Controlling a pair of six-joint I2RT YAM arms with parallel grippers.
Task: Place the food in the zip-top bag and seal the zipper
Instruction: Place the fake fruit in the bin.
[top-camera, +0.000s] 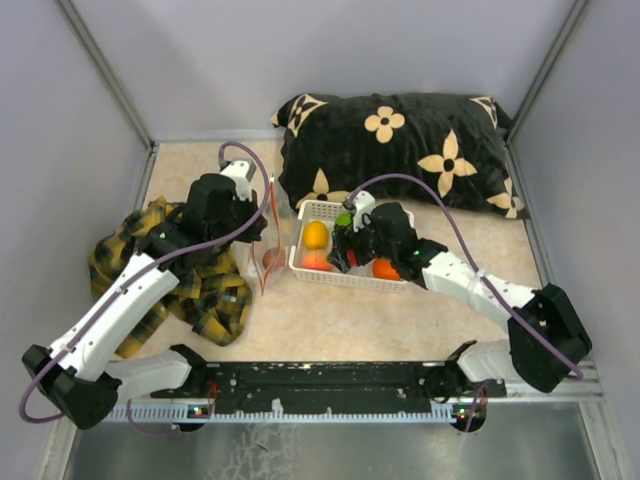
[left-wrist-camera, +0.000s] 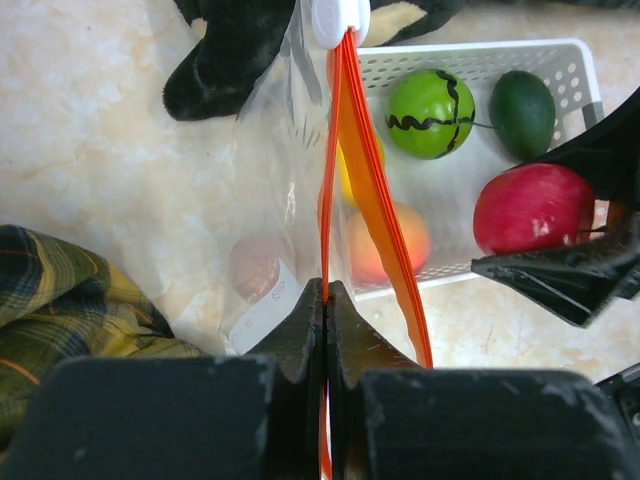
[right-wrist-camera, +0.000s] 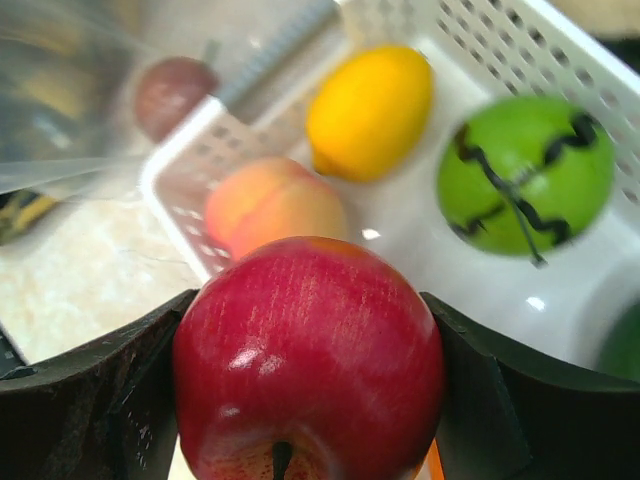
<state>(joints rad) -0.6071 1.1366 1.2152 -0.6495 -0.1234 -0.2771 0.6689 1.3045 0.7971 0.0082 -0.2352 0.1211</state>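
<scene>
- Top external view: the black flowered pillow (top-camera: 400, 140) lies along the far wall, and the plaid cloth (top-camera: 200, 290) is heaped under the left arm.
- The zip-top bag (left-wrist-camera: 265, 200) stands between that cloth and the white basket (top-camera: 320, 205), just beside the basket's left wall. It hangs from the left gripper (left-wrist-camera: 326, 300), with its clear film dropping to the table on the cloth side.
- The basket sits in front of the pillow, with the right gripper (right-wrist-camera: 310, 370) over its near half.
- The zipper (left-wrist-camera: 345, 150) is a thin orange strip whose long axis runs away from the arm bases, toward the pillow. The left gripper's fingers are pressed tight on only its cloth-side track partway along. The other track is already apart from it at the fingers, bowing toward the basket, and they meet at the white slider (left-wrist-camera: 338, 20) at the far end.
- The red fruit (right-wrist-camera: 310, 360) sits squarely between the right gripper's widely spread fingers (right-wrist-camera: 100, 390), one against each side. Its stem dimple faces the wrist camera. I cannot tell whether it is lifted off the basket floor.
- In the basket, the yellow fruit (right-wrist-camera: 370, 110) lies with its long axis slanted, and the peach fruit (right-wrist-camera: 275, 205) is beside it by the wall nearest the bag. The green striped fruit (right-wrist-camera: 525, 175) and the dark green fruit (left-wrist-camera: 522, 113) are at the far side, and the orange fruit (top-camera: 385, 269) is at the near right corner.
- The brown fruit (left-wrist-camera: 255, 268) is low inside the bag, blurred by the film.
</scene>
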